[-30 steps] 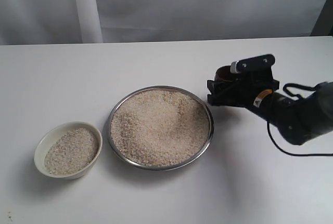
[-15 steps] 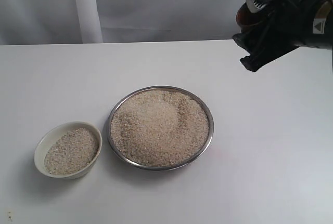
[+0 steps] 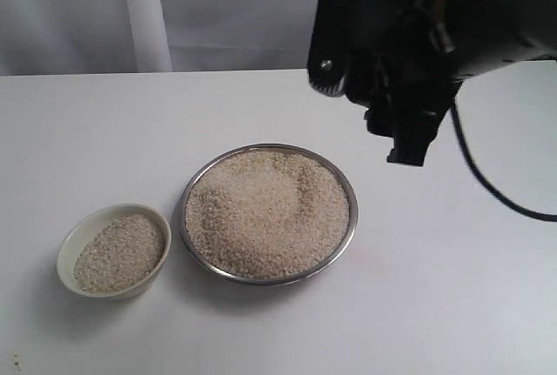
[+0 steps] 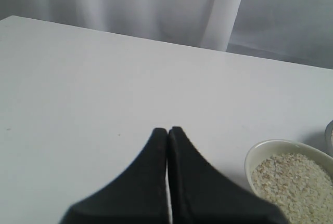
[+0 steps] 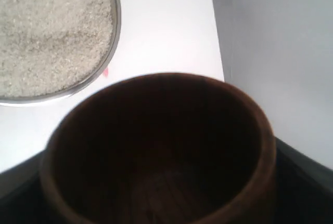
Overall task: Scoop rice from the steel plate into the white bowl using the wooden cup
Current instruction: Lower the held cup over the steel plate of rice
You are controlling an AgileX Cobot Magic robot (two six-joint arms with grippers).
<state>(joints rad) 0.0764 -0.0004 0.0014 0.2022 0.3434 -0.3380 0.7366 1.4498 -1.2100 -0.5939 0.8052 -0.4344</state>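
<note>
We note the cup (image 5: 156,151) clasped in the right pincer (image 3: 396,105), its dark mouth facing the wrist camera. Both hang above the counter (image 3: 104,131), far-right of the plate (image 3: 355,214). Rice (image 3: 265,210) is heaped in the plate, and more lies in the bowl (image 3: 63,244) to the left. The left pincer (image 4: 167,133) is closed and empty, near the bowl.

No lettering, label, brand, number or sign can be read in any of the three views; the surfaces that show are plain or too blurred to make out marks.
</note>
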